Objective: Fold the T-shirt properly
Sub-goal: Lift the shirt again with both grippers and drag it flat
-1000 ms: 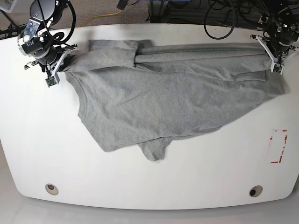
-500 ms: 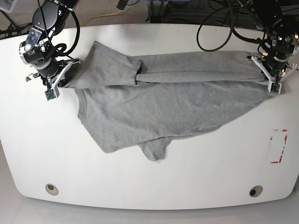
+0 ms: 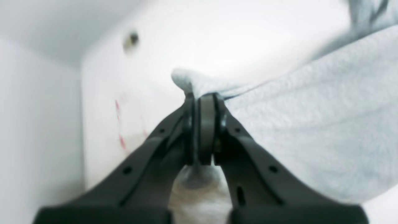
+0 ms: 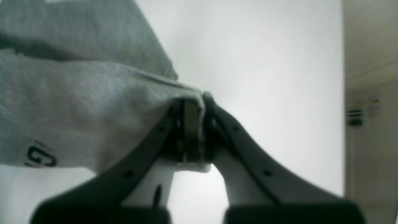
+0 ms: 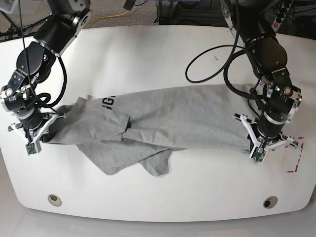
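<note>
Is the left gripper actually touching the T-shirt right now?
Touching. The left wrist view shows the left gripper shut on a bunched corner of the T-shirt, cloth pinched between its jaws.

The white worktop [image 5: 163, 59] has rounded corners and a glossy top; two round metal-ringed holes sit near its front edge, one at the left [image 5: 55, 200], one at the right [image 5: 270, 202]; a red marking [image 5: 295, 165] lies on the worktop by the right edge, and shows faintly as red dashes [image 3: 119, 124] in the left wrist view; beyond the far edge, black cables [image 5: 197, 10] and a yellow cable [image 5: 106, 19] lie on brownish flooring [image 5: 106, 7].
</note>
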You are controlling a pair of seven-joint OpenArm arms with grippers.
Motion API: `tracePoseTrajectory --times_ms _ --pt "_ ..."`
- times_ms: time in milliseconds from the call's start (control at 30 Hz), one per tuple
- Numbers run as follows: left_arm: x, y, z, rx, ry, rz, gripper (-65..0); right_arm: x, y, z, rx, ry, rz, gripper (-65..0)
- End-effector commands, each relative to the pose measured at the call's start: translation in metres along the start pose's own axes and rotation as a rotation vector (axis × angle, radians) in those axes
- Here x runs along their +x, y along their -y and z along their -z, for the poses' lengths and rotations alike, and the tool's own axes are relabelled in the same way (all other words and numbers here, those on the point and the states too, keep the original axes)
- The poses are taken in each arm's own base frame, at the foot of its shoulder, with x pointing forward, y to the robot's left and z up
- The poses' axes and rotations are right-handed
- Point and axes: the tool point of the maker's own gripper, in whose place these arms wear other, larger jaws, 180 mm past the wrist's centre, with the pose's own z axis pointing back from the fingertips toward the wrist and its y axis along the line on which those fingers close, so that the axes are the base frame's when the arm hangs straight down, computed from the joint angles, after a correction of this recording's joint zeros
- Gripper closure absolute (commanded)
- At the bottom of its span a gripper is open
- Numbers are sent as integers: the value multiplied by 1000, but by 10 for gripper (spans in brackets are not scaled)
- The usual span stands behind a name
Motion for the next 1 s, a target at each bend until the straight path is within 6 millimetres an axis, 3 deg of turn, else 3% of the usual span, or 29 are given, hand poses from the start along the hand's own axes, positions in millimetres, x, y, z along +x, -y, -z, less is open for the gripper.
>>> tracePoseTrajectory --times_ms 0,67,300,433,567,667,767,967 --pt "62 -28 -4 72 153 28 0 35 28 -4 -51 79 -2 0" --pt "89 -43 -9 114 215 15 0 58 45 -5 -69 109 -6 0" --pt "165 -123 -45 310 322 17 0 158 69 -19 -101 240 -121 0" --pt "209 -166 -82 424 412 22 0 220 73 -44 -138 340 -202 0" --pt "251 -195 -118 507 480 48 0 264 77 -70 -174 416 -254 0" --pt "268 -194 -120 505 482 129 0 271 82 -79 -193 409 -256 0" --pt "265 -192 -114 495 463 141 0 269 82 -84 -209 409 -264 0" --pt "226 -160 -72 395 416 185 0 205 77 -61 -198 305 -245 0"
